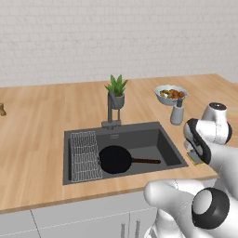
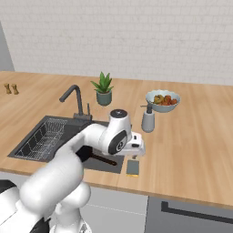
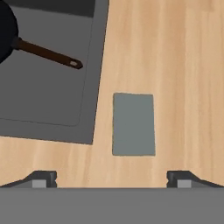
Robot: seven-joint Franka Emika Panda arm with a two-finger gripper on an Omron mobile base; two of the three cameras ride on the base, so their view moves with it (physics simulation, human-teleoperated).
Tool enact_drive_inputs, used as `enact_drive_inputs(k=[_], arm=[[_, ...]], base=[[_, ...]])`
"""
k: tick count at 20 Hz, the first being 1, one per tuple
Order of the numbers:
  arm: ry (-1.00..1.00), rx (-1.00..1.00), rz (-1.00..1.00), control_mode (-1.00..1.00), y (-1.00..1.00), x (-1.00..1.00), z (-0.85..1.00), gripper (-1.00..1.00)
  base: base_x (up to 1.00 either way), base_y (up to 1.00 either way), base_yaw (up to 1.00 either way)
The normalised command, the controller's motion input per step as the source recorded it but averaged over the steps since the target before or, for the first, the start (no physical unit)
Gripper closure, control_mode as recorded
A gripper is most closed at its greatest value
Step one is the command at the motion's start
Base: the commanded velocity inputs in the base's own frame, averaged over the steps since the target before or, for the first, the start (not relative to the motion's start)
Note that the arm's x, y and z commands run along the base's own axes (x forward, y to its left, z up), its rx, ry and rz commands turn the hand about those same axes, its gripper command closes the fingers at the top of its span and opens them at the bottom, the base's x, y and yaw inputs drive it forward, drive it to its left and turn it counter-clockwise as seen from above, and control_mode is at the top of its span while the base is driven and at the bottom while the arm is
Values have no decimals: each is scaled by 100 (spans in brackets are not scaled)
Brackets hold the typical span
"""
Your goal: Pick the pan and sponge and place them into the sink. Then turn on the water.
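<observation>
The black pan (image 1: 115,159) lies flat inside the dark sink (image 1: 153,139), its handle pointing right. In the hand view the pan's edge (image 3: 4,30) and handle run across the sink floor (image 3: 52,100). The sponge (image 3: 133,124) lies grey side up on the wooden counter just right of the sink. It also appears as sponge (image 2: 132,167) near the counter's front edge. My gripper (image 3: 111,177) hovers directly above it, open, fingertips (image 3: 43,177) wide apart and touching nothing. The hand (image 2: 134,152) hangs a little above the sponge. No water runs from the faucet (image 1: 111,109).
A wire rack (image 1: 85,155) fills the sink's left part. Behind the sink stands a potted plant (image 1: 116,90). A bowl of food (image 1: 170,94) and a soap dispenser (image 1: 177,113) sit on the counter behind the sponge. Bare counter stretches to the right.
</observation>
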Motion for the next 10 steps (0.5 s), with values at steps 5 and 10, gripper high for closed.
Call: enact_drive_inputs(k=[5, 10], arm=[[9, 0, 14, -100, -1, 45, -31, -100], [14, 0, 6, -100, -12, 34, -34, -100]], base=[[0, 0, 0], [0, 0, 0]])
